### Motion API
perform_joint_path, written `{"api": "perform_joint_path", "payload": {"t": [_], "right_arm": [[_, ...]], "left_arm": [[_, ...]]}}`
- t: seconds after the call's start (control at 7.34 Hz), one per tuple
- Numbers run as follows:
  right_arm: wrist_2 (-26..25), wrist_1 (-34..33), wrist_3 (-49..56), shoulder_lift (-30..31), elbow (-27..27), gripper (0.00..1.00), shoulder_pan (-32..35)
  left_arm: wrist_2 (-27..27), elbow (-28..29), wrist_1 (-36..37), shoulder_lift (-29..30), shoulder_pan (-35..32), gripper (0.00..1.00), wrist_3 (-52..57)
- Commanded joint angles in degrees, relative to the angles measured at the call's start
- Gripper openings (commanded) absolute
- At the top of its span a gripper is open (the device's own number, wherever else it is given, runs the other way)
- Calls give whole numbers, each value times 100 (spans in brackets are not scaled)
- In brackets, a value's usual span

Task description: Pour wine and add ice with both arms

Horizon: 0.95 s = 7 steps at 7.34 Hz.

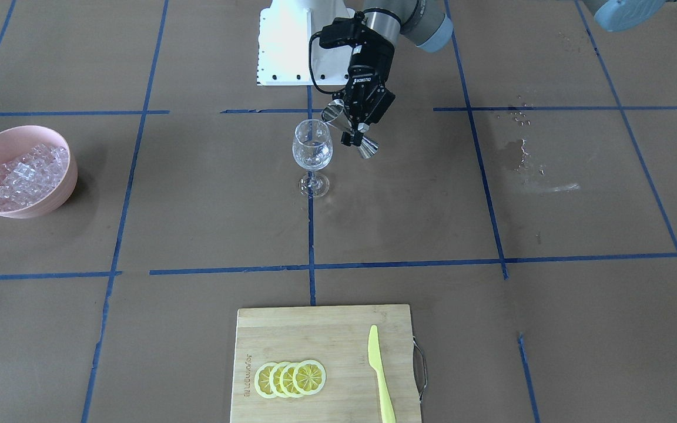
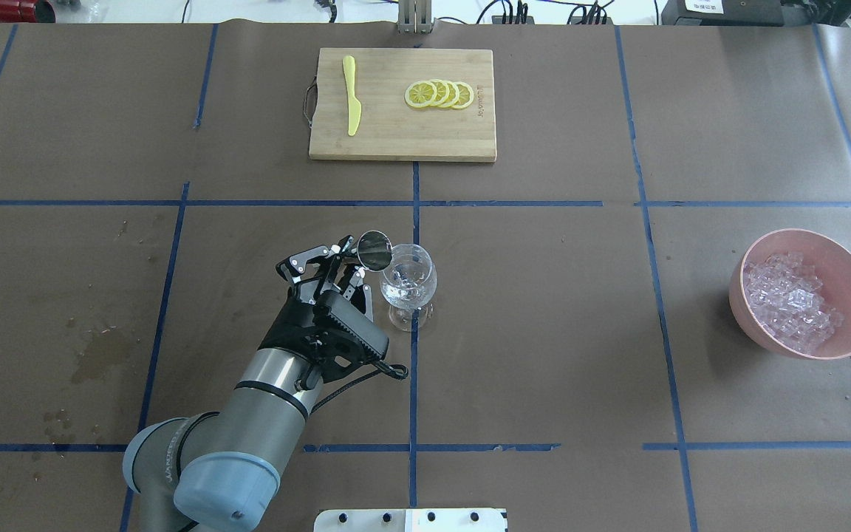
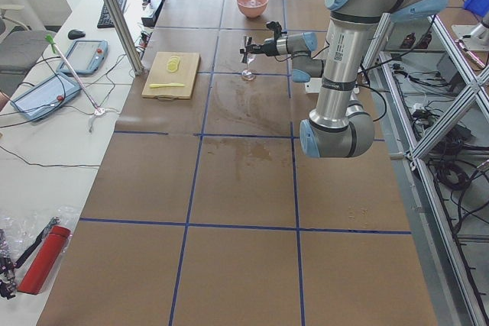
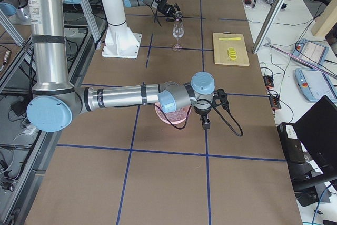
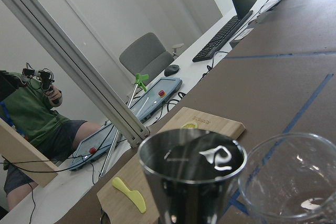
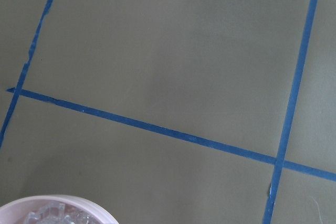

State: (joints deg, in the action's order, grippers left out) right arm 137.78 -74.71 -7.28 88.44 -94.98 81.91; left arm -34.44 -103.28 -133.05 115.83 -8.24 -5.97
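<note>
A clear stemmed wine glass (image 1: 312, 147) stands upright mid-table (image 2: 408, 281). My left gripper (image 1: 353, 132) is shut on a metal jigger (image 1: 368, 147) and holds it tilted, its mouth (image 2: 374, 250) at the glass's rim. The left wrist view shows the jigger (image 5: 191, 171) right beside the glass (image 5: 289, 182). The ice (image 2: 791, 299) fills a pink bowl (image 2: 846, 258) far to my right. My right gripper (image 4: 204, 122) shows only in the exterior right view, by the bowl, and I cannot tell its state. The right wrist view shows the bowl's rim (image 6: 68, 203), some ice and the taped table.
A bamboo cutting board (image 2: 396, 137) at the far edge carries several lemon slices (image 2: 439, 94) and a yellow knife (image 2: 351, 96). Wet stains (image 1: 526, 158) mark the paper on my left side. The white pedestal (image 1: 285, 47) stands behind the glass.
</note>
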Motion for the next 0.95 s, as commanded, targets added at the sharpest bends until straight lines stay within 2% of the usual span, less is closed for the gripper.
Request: {"api": "perform_joint_path", "payload": {"t": [0.0, 0.82], "right_arm": [[-5, 0, -10, -3, 5, 100, -26], [-5, 0, -10, -3, 5, 100, -53]], "left_arm": [[34, -25, 612, 246, -63, 0, 767], [184, -60, 746, 273, -195, 0, 2309]]}}
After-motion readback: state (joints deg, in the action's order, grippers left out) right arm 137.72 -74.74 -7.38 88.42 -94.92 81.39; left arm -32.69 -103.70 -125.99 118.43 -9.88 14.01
